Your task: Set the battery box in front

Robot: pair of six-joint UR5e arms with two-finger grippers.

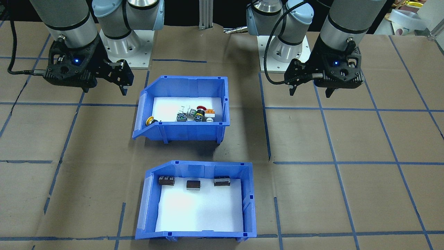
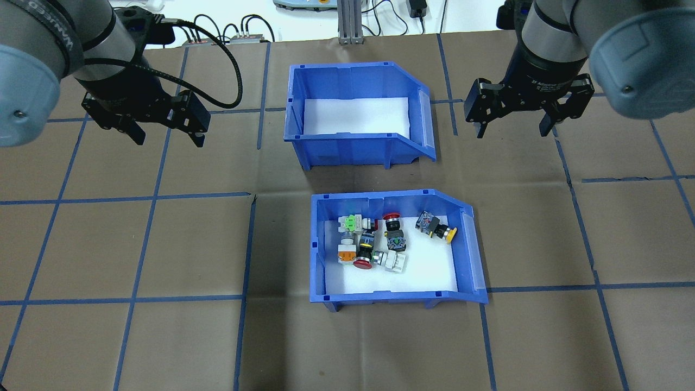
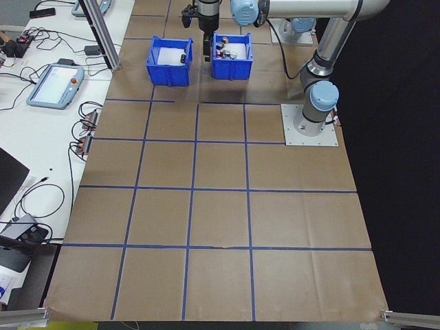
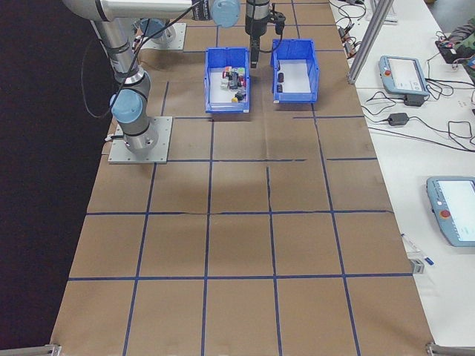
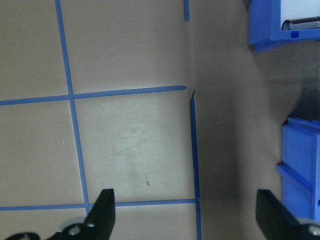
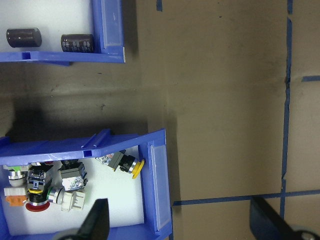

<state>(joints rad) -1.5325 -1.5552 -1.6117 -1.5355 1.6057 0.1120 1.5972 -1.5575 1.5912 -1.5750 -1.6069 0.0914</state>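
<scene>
The battery box (image 1: 194, 235) is a blue bin with a white lining, and three dark cells (image 1: 193, 185) lie along one wall. It stands on the far side of the table from the robot, behind the switch bin (image 1: 187, 131). In the overhead view its near wall (image 2: 347, 149) hides the cells. My left gripper (image 2: 170, 140) hangs open and empty above the paper, to the left of the battery box. My right gripper (image 2: 511, 133) hangs open and empty to its right. The right wrist view shows two cells (image 6: 77, 42) in the box's corner (image 6: 112, 30).
The switch bin (image 2: 380, 296), the same blue and size, holds several colourful push-button switches (image 2: 374, 244) and stands nearer the robot. Brown paper with a blue tape grid (image 2: 157, 195) covers the table. Both arm bases (image 1: 125, 52) sit at the robot's edge.
</scene>
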